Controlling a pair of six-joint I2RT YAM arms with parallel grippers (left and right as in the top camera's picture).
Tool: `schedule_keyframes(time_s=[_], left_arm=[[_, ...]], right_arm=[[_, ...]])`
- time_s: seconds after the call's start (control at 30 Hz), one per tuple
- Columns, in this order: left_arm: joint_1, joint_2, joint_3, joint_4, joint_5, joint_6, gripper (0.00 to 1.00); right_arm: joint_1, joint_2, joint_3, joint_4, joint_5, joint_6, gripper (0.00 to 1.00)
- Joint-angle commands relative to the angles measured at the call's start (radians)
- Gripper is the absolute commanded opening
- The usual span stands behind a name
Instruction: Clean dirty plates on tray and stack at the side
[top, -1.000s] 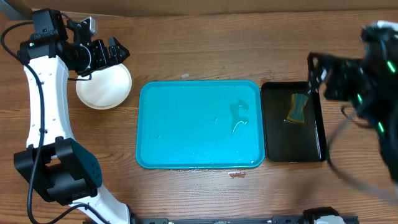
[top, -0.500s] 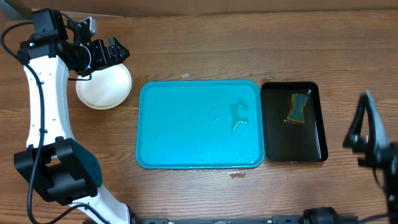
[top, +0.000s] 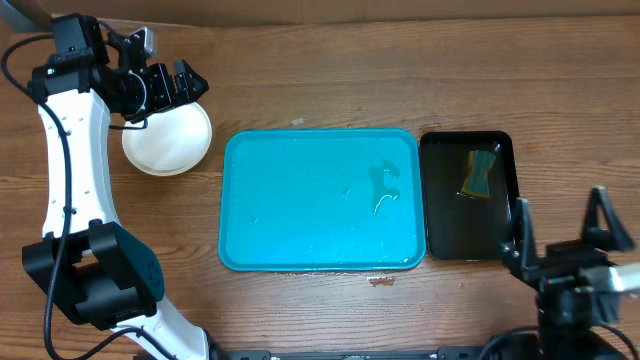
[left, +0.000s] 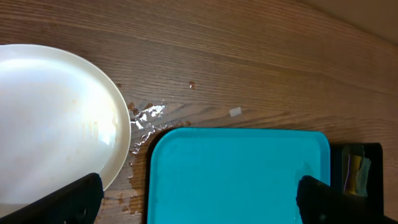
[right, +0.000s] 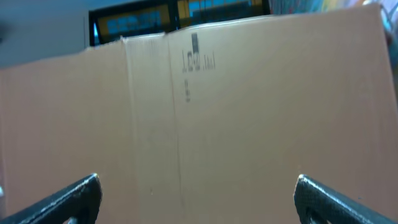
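Note:
A white plate (top: 167, 140) lies on the wood left of the turquoise tray (top: 320, 250), and I cannot tell whether others lie under it. Its face looks clean. My left gripper (top: 186, 84) hangs open over the plate's far right rim, holding nothing. In the left wrist view the plate (left: 53, 118) fills the left side, the tray (left: 236, 180) lies below, and the left gripper (left: 199, 202) is empty. The tray carries only a film of water (top: 383, 190). My right gripper (top: 560, 222) stands open and empty at the front right, facing a cardboard wall (right: 249, 106).
A black tray (top: 440, 200) sits right of the turquoise one with a yellow-green sponge (top: 480, 172) in it. Water drops and crumbs (left: 146, 115) lie on the wood between plate and tray. A small stain (top: 381, 281) marks the table before the tray.
My right arm has swung from beside the black tray's far right down to the front right of the table. The left arm and the plate have not moved.

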Motion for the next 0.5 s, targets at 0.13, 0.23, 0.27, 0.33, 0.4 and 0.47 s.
schedule_keyframes(time_s=[0.13, 0.23, 0.27, 0.33, 0.4, 0.47], left_arm=[[0.004, -0.003, 0.012, 0.000, 0.008, 0.018, 1.00], [0.004, -0.003, 0.012, 0.000, 0.008, 0.018, 1.00], [0.004, -0.003, 0.012, 0.000, 0.008, 0.018, 1.00], [0.004, -0.003, 0.012, 0.000, 0.008, 0.018, 1.00], [0.004, -0.003, 0.012, 0.000, 0.008, 0.018, 1.00], [0.004, -0.003, 0.012, 0.000, 0.008, 0.018, 1.00]], right_arm=[[-0.005, -0.030, -0.154, 0.035, -0.027, 0.000, 1.00], [-0.005, -0.030, -0.193, 0.035, -0.026, 0.000, 1.00], [-0.005, -0.030, -0.202, 0.034, -0.026, 0.000, 1.00], [-0.005, -0.030, -0.225, 0.034, -0.024, 0.000, 1.00], [-0.005, -0.030, -0.241, 0.026, -0.024, 0.000, 1.00], [-0.005, -0.030, -0.268, 0.027, -0.024, 0.000, 1.00]])
